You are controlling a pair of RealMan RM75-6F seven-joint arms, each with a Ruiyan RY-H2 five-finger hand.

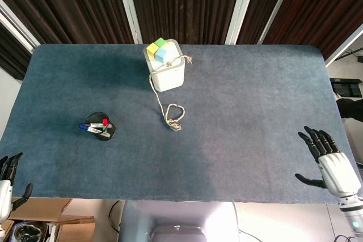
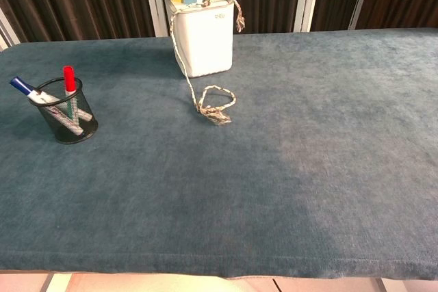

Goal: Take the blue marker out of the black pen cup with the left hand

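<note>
Head view: cup point(image 1: 101, 126) sits on the left part of the blue surface point(image 1: 238, 140), well apart from both robot hands. Blue marker point(image 1: 86, 127) and red marker point(image 1: 104, 123) stand in it; blue cap leans out over the rim toward the left edge, so its long axis tilts left and up out of the cup. Left robot hand point(image 1: 8, 179) is at the near-left corner, just off the surface edge, fingers apart, holding nothing. Marker lies forward and to the right of it, across open cloth. Right robot hand point(image 1: 329, 162) is by the near-right edge, fingers spread wide, empty, and far further from the cup, so left is clearly the nearer one. White box point(image 1: 167, 71) with colored blocks point(image 1: 160, 51) on top stands at the far middle, a rope point(image 1: 170, 111) trailing from it toward the near side; neither lies between left hand and cup. Chest view: neither hand shows. Cup point(image 2: 66, 112) at far left, mesh sides, blue marker point(image 2: 22, 87) sticking out slanted to the upper left, red marker point(image 2: 69, 80) near upright beside it. My read: reach not started; the hand should come in from the left and pinch the blue cap end, then pull along the slant.
</note>
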